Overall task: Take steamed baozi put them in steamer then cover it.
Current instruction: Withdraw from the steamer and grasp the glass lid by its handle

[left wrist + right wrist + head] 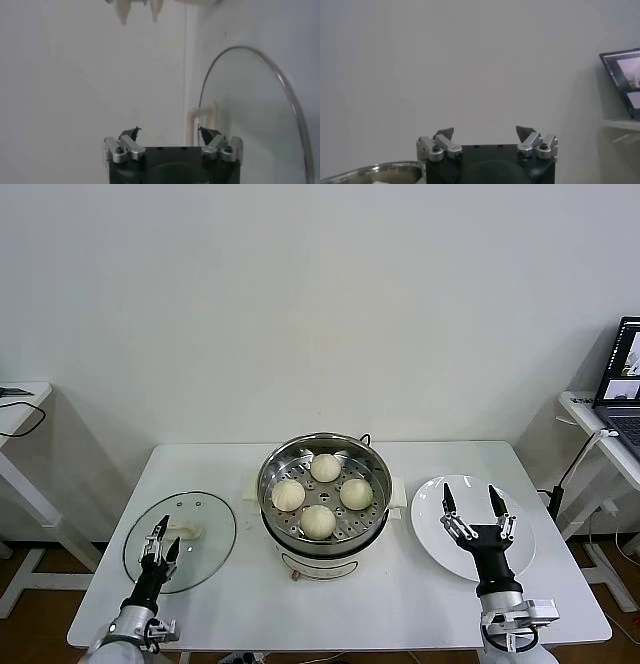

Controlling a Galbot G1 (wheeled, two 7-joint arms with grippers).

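Left gripper (162,536): jaws spread, holding nothing, poised over the near edge of the cover (180,541), fingertips close to its white handle (185,531). Arm rises from the table's (240,604) near left corner, forearm angled up and inward.

Right gripper (470,502): jaws wide apart, empty, above the plate (430,509), arm coming up from the near right edge, fingers pointing away from the robot.

Cover lies flat on the table left of the steamer (322,499), apart from it. All four baozi (318,521) sit in the open steamer on the perforated tray. Bare tabletop runs along the front edge between the two arms.

Left wrist view: cover rim (280,85) and handle (204,117) just beyond the fingers. Right wrist view: only the steamer's rim (375,170) at the corner, and a laptop (622,80) on a side desk.
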